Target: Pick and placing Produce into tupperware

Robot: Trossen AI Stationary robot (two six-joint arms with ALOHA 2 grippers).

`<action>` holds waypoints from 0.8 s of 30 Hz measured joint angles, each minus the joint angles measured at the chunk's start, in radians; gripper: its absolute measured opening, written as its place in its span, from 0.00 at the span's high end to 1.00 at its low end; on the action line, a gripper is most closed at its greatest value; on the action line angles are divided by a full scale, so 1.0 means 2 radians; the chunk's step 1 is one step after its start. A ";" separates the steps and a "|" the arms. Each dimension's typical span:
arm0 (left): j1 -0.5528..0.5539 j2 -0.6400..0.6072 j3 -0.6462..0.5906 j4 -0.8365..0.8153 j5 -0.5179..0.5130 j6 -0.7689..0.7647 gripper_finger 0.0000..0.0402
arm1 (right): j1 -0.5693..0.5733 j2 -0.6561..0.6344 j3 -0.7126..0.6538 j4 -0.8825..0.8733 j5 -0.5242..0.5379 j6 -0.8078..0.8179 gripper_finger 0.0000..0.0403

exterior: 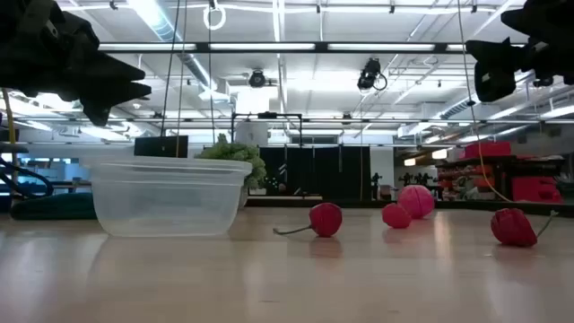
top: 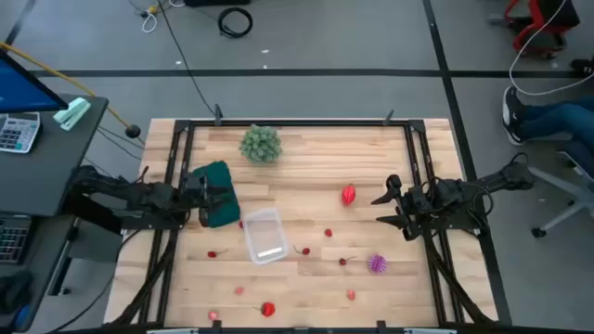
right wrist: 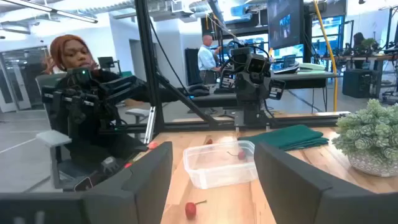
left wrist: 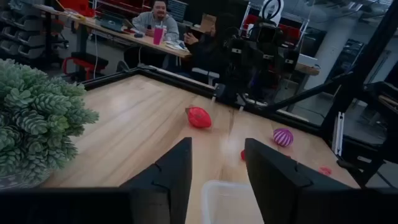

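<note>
The clear tupperware [top: 264,234] stands on its base left of the table's middle, also in the low view [exterior: 170,196]. Small red and pink produce lies scattered on the wood: a larger red piece [top: 348,194], stemmed ones [top: 304,250] [exterior: 325,219], and a spiky purple piece [top: 376,263]. My left gripper [top: 225,199] hovers open over the dark green piece [top: 215,190], pointing at the tupperware [left wrist: 229,202]. My right gripper [top: 384,210] hovers open by the right rail, facing the tupperware [right wrist: 221,163] across the table.
A bushy pale-green plant [top: 261,144] stands near the far edge. Black frame rails [top: 422,186] run along the table's sides. More small red pieces [top: 267,309] lie near the near edge. People sit at desks beyond the table [left wrist: 155,22].
</note>
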 joint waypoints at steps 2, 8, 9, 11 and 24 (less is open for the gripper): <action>0.000 0.000 0.000 0.000 0.000 0.000 0.63 | 0.000 0.000 0.000 0.000 0.000 0.000 0.41; 0.000 0.000 0.000 0.000 0.000 0.000 0.62 | 0.000 0.000 0.000 0.000 0.000 0.000 0.41; 0.000 0.000 0.000 0.000 0.000 0.000 0.62 | 0.000 0.000 0.000 0.000 0.000 0.000 0.41; 0.000 0.000 0.000 0.000 0.000 0.000 0.61 | 0.000 0.000 0.000 0.000 0.000 0.000 0.41; 0.000 0.000 0.000 0.000 0.000 0.000 0.63 | 0.000 0.000 0.000 0.000 0.000 0.000 0.41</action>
